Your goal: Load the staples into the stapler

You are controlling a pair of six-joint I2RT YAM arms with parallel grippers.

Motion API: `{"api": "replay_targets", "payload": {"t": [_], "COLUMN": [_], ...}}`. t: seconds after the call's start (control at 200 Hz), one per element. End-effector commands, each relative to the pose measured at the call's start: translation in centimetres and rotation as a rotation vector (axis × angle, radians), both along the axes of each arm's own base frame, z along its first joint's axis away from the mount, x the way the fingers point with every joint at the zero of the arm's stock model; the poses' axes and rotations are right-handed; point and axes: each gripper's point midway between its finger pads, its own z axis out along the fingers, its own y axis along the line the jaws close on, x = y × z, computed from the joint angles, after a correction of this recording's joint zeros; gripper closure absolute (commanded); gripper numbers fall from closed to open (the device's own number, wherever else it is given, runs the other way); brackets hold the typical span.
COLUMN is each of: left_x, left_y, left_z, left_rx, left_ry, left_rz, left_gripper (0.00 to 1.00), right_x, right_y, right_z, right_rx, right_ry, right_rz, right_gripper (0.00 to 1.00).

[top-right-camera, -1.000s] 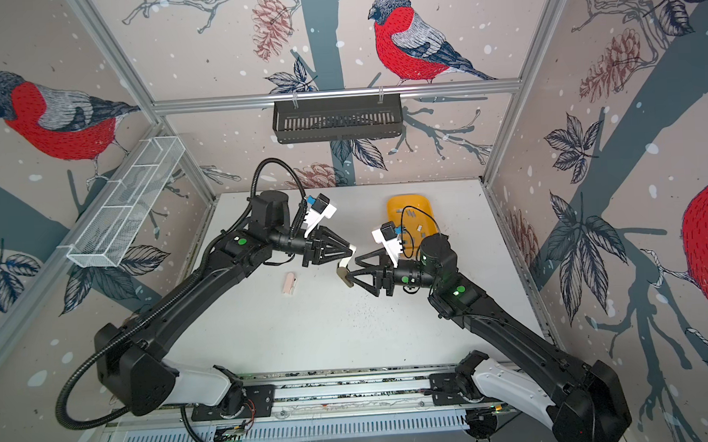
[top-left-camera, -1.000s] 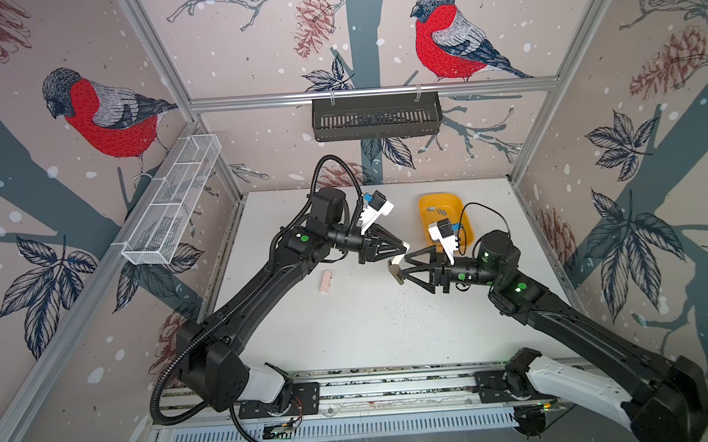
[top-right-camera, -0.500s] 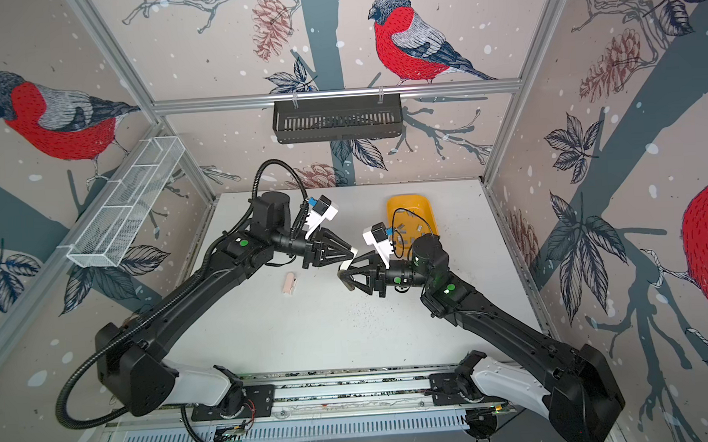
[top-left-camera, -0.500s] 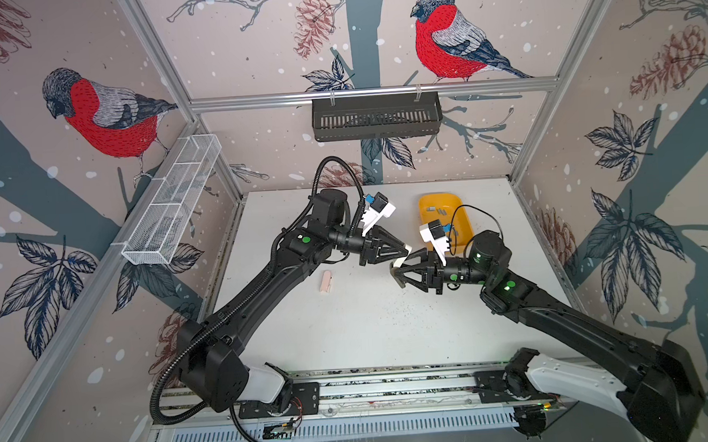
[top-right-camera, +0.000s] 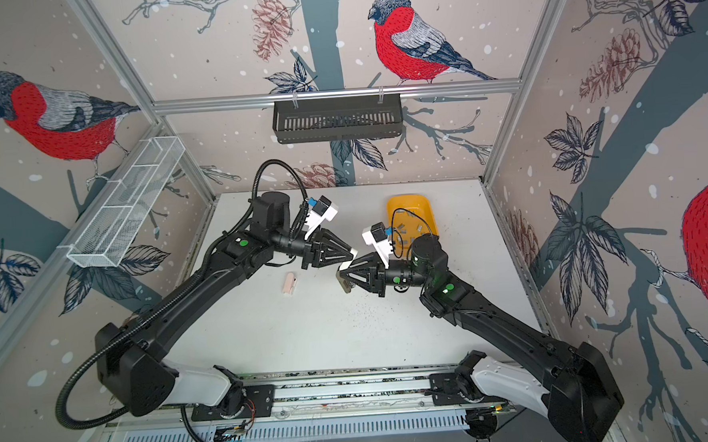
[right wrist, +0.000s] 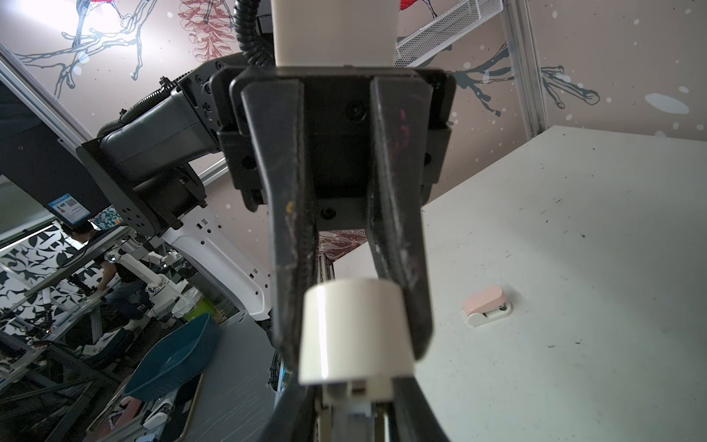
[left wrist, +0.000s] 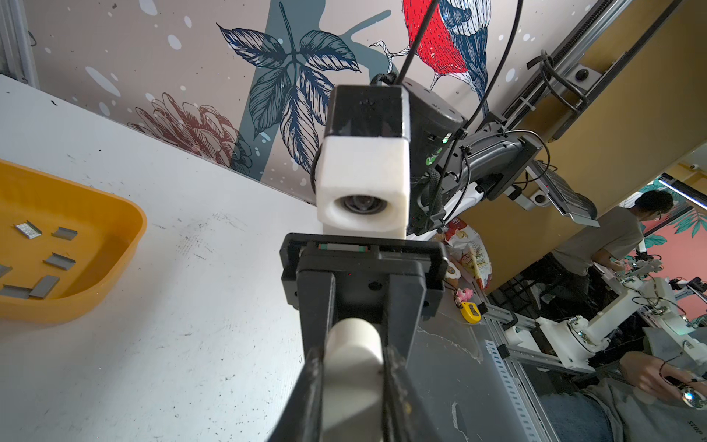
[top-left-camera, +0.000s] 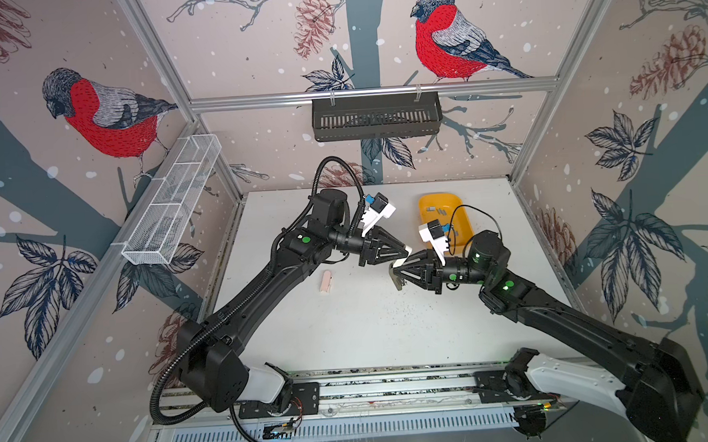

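2 black robot arms meet tip to tip above the middle of a white table. Between them you hold a small white stapler, lifted clear of the table. Your left gripper is clamped narrow on its rounded white end. Your right gripper looks closed on the opposite end, with fingers against both sides in the right wrist view.

The staples lie as short grey strips in a yellow tray at the back right of the table, well apart from both grippers. About 6 show in the left wrist view. No strip is in a gripper, and none can be seen in the stapler, which hangs open. A pink stapler rests on the table near your left arm.

Loading appears not to have begun. You have the stapler in hand, but fetching a strip and seating it are both left.
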Motion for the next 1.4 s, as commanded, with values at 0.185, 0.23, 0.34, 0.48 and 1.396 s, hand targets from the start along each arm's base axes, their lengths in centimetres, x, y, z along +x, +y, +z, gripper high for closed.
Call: {"api": "replay_targets", "payload": {"t": [0.185, 0.23, 0.34, 0.48, 1.396], "left_x": [3.4, 3.7, 3.5, 4.0, 4.2], "left_y": [0.5, 0.7, 1.0, 1.1, 1.8], "left_z": [-0.3, -0.3, -0.2, -0.5, 0.9], "left_rx": [0.069, 0.070, 0.062, 0.090, 0.059], "left_ry": [-0.132, -0.147, -0.181, -0.203, -0.275], "left_rz": [0.231, 0.254, 0.261, 0.294, 0.383], "left_gripper": [0.01, 0.01, 0.01, 0.01, 0.01], "right_x": [2.9, 3.2, 4.0, 5.1, 4.1], "right_y": [-1.9, -2.3, -3.7, -5.5, -8.9], "right_z": [-2.8, -3.5, -5.1, -7.6, -22.3], "right_rx": [-0.092, -0.116, -0.188, -0.301, -0.909], "right_ry": [0.010, 0.015, 0.026, 0.046, 0.222], "right_rz": [-0.220, -0.252, -0.345, -0.465, -0.655], "right_gripper": [0.78, 0.78, 0.78, 0.78, 0.79]}}
